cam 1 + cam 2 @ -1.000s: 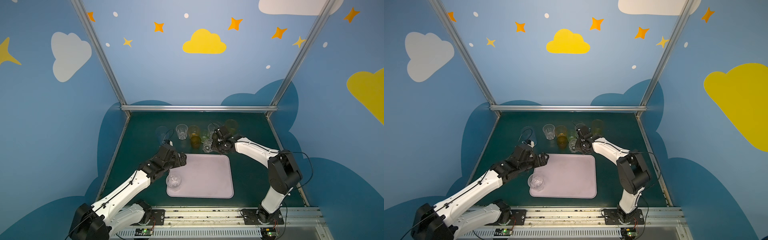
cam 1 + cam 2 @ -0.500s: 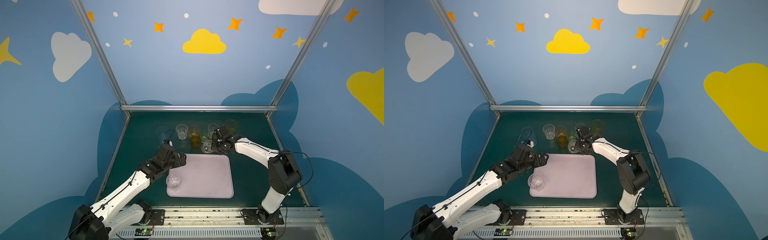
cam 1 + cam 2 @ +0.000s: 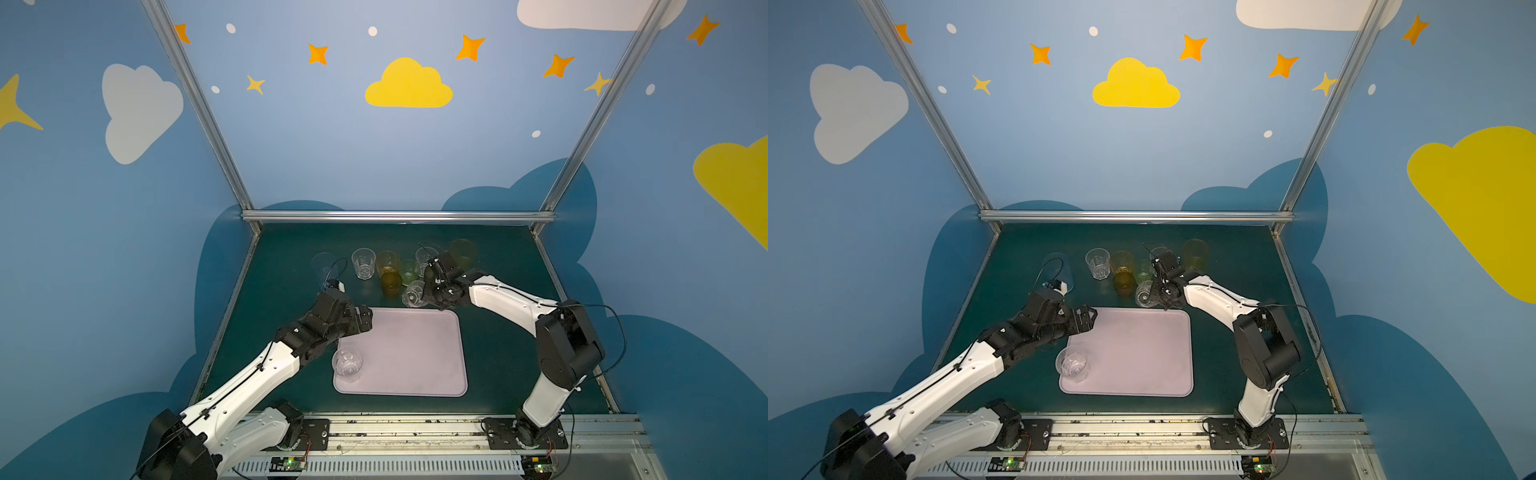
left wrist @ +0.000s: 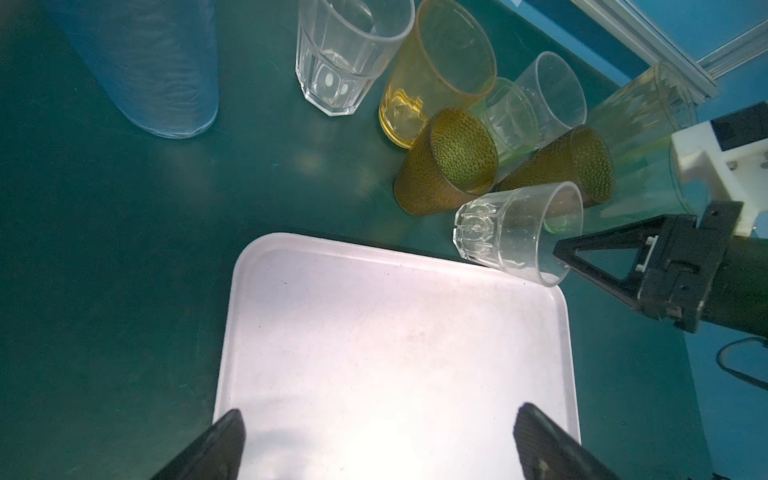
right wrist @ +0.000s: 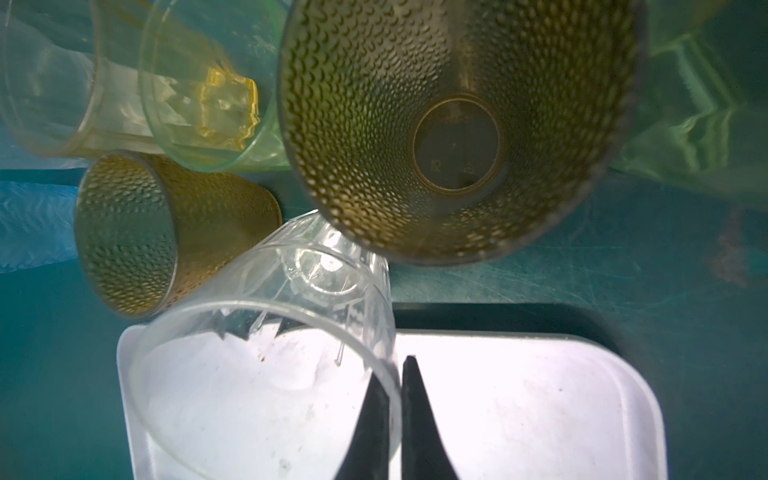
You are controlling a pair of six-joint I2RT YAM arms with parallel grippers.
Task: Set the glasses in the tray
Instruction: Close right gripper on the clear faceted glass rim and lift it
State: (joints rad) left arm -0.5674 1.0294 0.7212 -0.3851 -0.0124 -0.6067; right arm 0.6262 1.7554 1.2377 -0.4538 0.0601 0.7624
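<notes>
Since a moment ago the right tool (image 5: 397, 374) has squeezed shut, and it now pinches the rim of a short clear glass (image 5: 266, 353) that tilts over the far edge of the tray (image 3: 415, 353); everything else sits as before. On the left, the left tool (image 3: 368, 320) hovers empty with fingers spread wide over the tray's far left corner, and one clear tumbler (image 3: 347, 365) stands upright in the near left corner. Behind the tray on the table (image 3: 498, 374), from left to right, stand a pale blue glass (image 3: 324, 266), a faceted glass (image 3: 363, 264), an orange glass (image 3: 388, 262), a brown glass (image 3: 391, 284) and a green glass (image 3: 409, 270), then the pinched glass and a tall yellow-green glass (image 3: 463, 251).
</notes>
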